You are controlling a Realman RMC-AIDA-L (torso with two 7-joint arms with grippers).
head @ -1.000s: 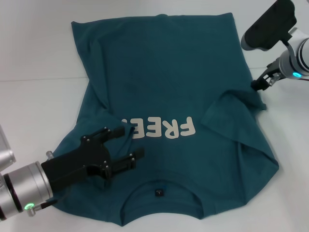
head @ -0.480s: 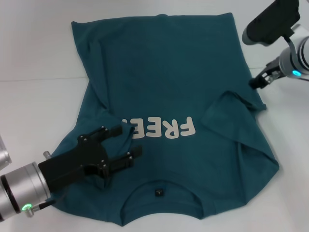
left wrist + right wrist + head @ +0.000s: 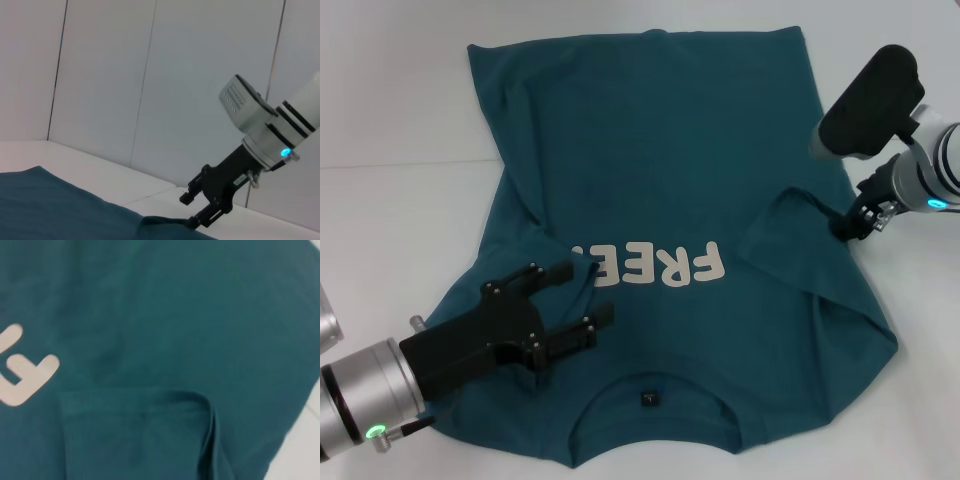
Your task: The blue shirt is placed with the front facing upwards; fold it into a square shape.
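Note:
The blue shirt [image 3: 660, 150] lies front up on the white table, collar and small dark neck label [image 3: 648, 398] nearest me, cream letters [image 3: 655, 265] across the chest. Its right sleeve [image 3: 790, 235] is folded inward over the body. My left gripper [image 3: 582, 296] is open and empty, over the shirt's left shoulder near the letters. My right gripper [image 3: 848, 225] is low at the outer edge of the folded sleeve. The left wrist view shows the right gripper [image 3: 189, 211] with fingers apart, the lower fingertip at the cloth [image 3: 50, 210]. The right wrist view shows the shirt [image 3: 175, 315] and the sleeve hem [image 3: 150, 405] close up.
The white table [image 3: 400, 100] surrounds the shirt, with bare surface to its left and right. A seam line [image 3: 400, 164] crosses the table on the left. White wall panels [image 3: 100, 75] stand behind the table.
My right gripper has moved toward me along the side of the shirt to the folded sleeve's edge. The left gripper has barely moved. The shirt lies as before.

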